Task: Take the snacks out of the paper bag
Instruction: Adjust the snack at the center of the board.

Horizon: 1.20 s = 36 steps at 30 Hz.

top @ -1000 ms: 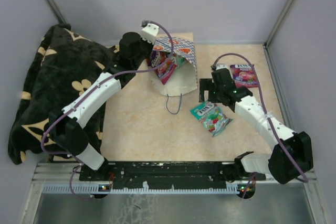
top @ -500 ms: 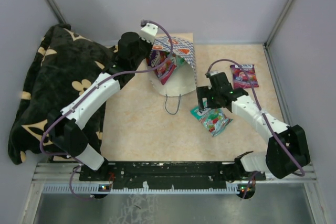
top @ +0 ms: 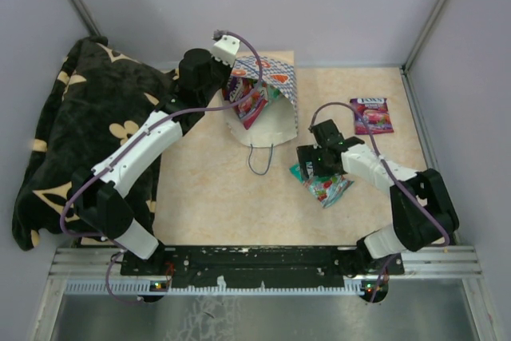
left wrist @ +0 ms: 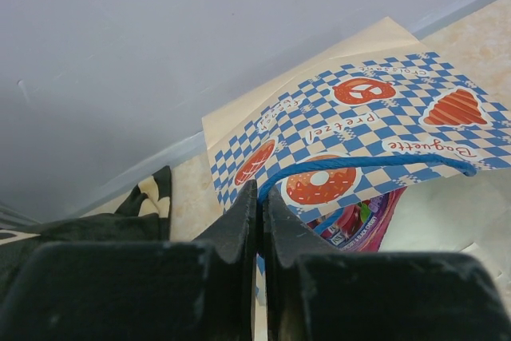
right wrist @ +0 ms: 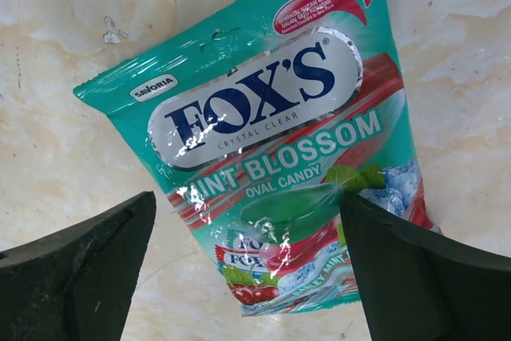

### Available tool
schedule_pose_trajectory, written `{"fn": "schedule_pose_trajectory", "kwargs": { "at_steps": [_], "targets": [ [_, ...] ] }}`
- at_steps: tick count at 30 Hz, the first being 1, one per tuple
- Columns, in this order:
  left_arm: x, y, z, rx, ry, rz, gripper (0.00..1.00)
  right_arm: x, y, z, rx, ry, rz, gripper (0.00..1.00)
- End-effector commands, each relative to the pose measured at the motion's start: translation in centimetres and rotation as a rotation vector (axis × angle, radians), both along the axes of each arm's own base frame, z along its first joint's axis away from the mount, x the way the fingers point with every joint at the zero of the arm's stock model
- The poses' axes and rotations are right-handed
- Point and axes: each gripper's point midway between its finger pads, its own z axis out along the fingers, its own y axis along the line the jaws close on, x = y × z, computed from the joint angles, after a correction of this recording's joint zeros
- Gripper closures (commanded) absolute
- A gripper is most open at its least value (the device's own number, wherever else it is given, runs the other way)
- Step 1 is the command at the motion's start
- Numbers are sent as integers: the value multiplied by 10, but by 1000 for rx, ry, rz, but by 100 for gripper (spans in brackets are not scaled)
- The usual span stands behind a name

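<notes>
The paper bag [top: 271, 117] lies tipped on the table with its mouth to the front. My left gripper [top: 233, 89] is shut on its upper rim by the blue string handle; the left wrist view shows the gripper [left wrist: 262, 197] pinching the checkered bag [left wrist: 375, 117]. A purple-pink snack packet [top: 251, 104] sticks out of the mouth and also shows in the left wrist view [left wrist: 359, 225]. My right gripper [top: 307, 167] is open and empty, just above a teal snack packet [top: 329, 188]; in the right wrist view the gripper [right wrist: 247, 261] straddles the packet [right wrist: 271, 141]. Another purple packet [top: 372, 115] lies at the right.
A black floral blanket [top: 72, 133] is heaped along the left side, against my left arm. Grey walls close the back and both sides. The bag's second blue handle [top: 259, 161] trails on the table towards the front.
My right arm has moved down and nearer, from beside the purple packet to over the teal packet. My left gripper and the bag have stayed put.
</notes>
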Motion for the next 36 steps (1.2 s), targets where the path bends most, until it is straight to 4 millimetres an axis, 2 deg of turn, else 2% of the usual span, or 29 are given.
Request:
{"fn": "schedule_pose_trajectory", "kwargs": {
  "at_steps": [1,10,14,19,24,36],
  "targets": [
    [-2,10,17,-7,-39,21,94,8,11,-1,56,-12,-18,1],
    [-1,8,16,-9,-37,17,94,0,1,-32,4,49,-145,1],
    [0,8,15,-10,-33,15,94,2,-6,-41,-4,55,-331,1],
    [0,7,16,-11,-33,15,94,19,5,-28,86,8,-470,1],
    [0,7,14,-8,-29,15,94,35,16,-2,170,-70,-456,1],
    [1,5,13,-13,-28,10,94,32,15,34,244,-222,-363,1]
  ]
}}
